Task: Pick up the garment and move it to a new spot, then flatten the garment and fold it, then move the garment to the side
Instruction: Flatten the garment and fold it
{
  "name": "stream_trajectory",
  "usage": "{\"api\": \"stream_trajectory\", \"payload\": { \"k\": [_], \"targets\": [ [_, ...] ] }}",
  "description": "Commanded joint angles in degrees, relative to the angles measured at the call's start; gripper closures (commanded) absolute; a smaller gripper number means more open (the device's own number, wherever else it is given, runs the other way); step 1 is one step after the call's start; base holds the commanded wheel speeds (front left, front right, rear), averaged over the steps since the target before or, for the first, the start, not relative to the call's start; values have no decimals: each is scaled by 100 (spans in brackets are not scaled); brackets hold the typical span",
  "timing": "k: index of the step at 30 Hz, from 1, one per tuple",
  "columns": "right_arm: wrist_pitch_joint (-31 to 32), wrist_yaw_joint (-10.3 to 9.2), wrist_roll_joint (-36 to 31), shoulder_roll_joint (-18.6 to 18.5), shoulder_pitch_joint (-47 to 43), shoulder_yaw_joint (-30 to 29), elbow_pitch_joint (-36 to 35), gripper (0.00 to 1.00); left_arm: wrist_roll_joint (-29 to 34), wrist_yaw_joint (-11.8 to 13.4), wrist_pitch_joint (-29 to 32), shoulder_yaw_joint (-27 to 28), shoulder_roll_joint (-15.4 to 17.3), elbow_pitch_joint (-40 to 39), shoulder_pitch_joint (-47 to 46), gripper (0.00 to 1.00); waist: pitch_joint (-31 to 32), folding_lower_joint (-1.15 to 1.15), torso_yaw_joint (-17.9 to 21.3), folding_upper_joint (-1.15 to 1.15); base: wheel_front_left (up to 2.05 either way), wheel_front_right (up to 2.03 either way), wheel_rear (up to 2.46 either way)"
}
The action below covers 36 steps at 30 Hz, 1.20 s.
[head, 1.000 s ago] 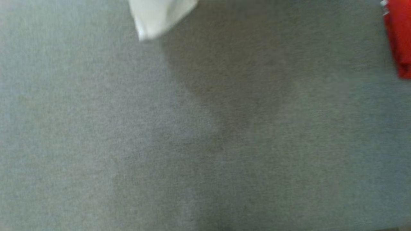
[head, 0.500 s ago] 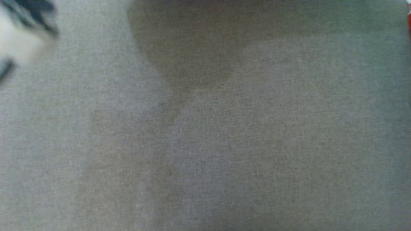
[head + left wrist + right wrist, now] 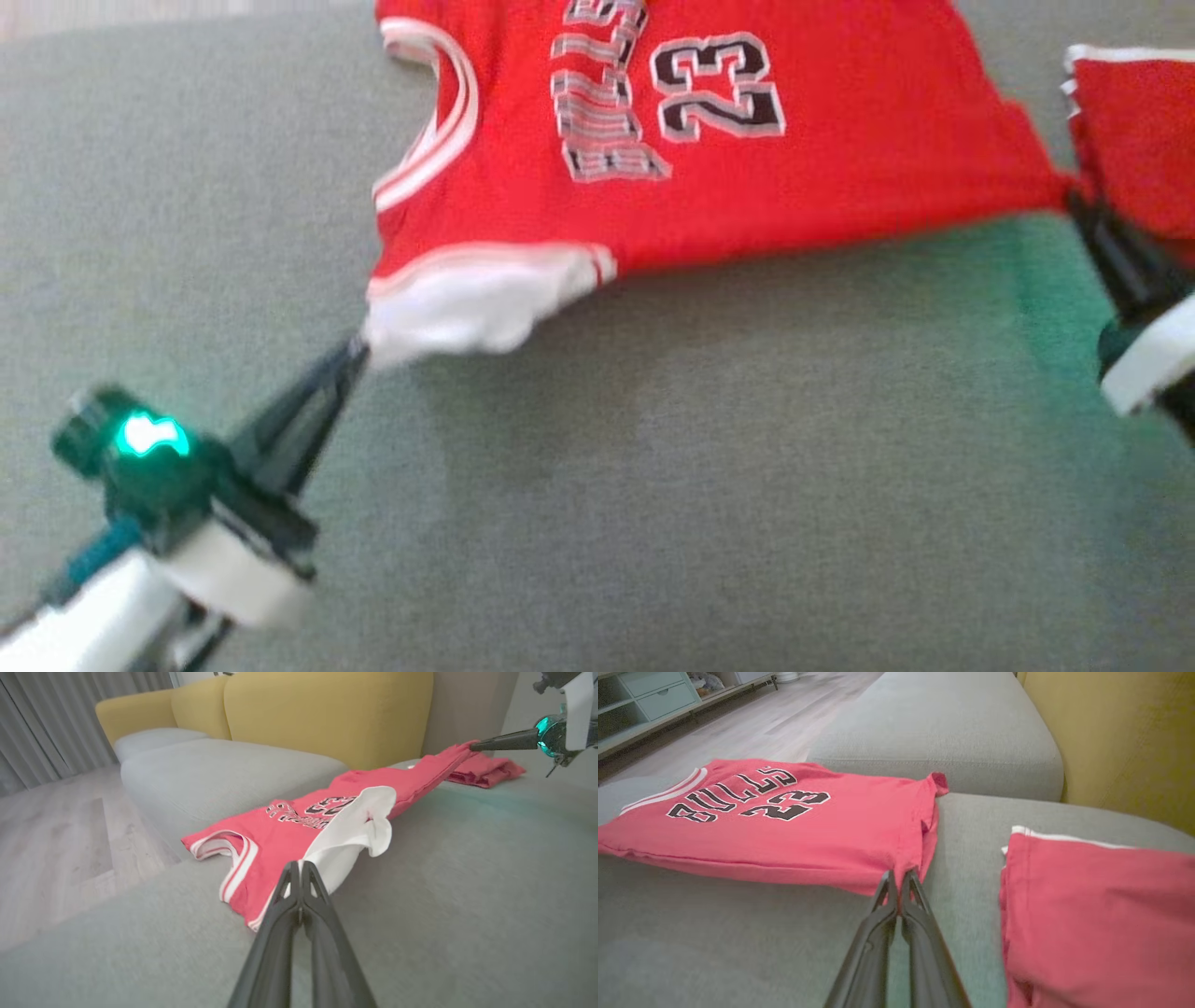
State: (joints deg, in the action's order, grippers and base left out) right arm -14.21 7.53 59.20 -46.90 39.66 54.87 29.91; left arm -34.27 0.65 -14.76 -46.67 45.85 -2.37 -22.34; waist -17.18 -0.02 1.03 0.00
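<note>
The garment [image 3: 822, 140] is a red basketball jersey with white trim and the number 23, stretched out low over the grey sofa seat [image 3: 653, 467]. My left gripper [image 3: 359, 350] is shut on its white-lined shoulder corner; the left wrist view shows that gripper [image 3: 299, 865] pinching the turned-over white fabric of the jersey [image 3: 299, 835]. My right gripper [image 3: 1074, 201] is shut on the jersey's hem corner. In the right wrist view the fingertips [image 3: 899, 877] clamp the red edge of the jersey [image 3: 784, 826].
A second red garment [image 3: 1134, 131] lies folded at the right on the seat, close to my right gripper, also [image 3: 1092, 914]. Yellow back cushions [image 3: 327, 714] stand behind the seat. Wooden floor [image 3: 51, 844] lies beyond the seat's edge.
The head camera has swung: earlier it showed bare grey seat with scraps of white and red at the edges; now most of the jersey and both grippers are in view.
</note>
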Motion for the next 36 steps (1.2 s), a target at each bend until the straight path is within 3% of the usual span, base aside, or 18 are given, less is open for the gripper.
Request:
{"api": "stream_trajectory", "payload": {
  "k": [1, 8, 13, 20, 29, 36],
  "targets": [
    [-77, -4, -62, -164, -221, -101, -72, 100, 41, 71, -23, 278, 201, -158, -56, 100, 125, 2, 69, 0, 0, 0, 0],
    [-78, -4, -405, -58, -1414, -857, -327, 100, -99, 46, -23, 159, 142, -379, 1126, 100, 359, 2, 111, 0, 0, 0, 0],
    [-78, -4, -571, -13, -1828, -1116, -518, 100, -63, -35, -23, 163, 179, -434, 1177, 100, 364, 2, 101, 0, 0, 0, 0],
    [79, -4, -540, 162, -1528, -1296, -518, 100, 208, -327, 122, 271, 104, -235, 250, 100, 142, 2, 94, 0, 0, 0, 0],
    [431, -4, -448, 278, -494, -1283, -434, 100, 457, -735, 449, 420, -1, 289, -1711, 100, -367, 2, 131, 0, 0, 0, 0],
    [450, -4, -397, 311, 96, -1214, -255, 100, 537, -800, 537, 247, -92, 747, -2691, 100, -702, 2, 140, 0, 0, 0, 0]
  ]
}}
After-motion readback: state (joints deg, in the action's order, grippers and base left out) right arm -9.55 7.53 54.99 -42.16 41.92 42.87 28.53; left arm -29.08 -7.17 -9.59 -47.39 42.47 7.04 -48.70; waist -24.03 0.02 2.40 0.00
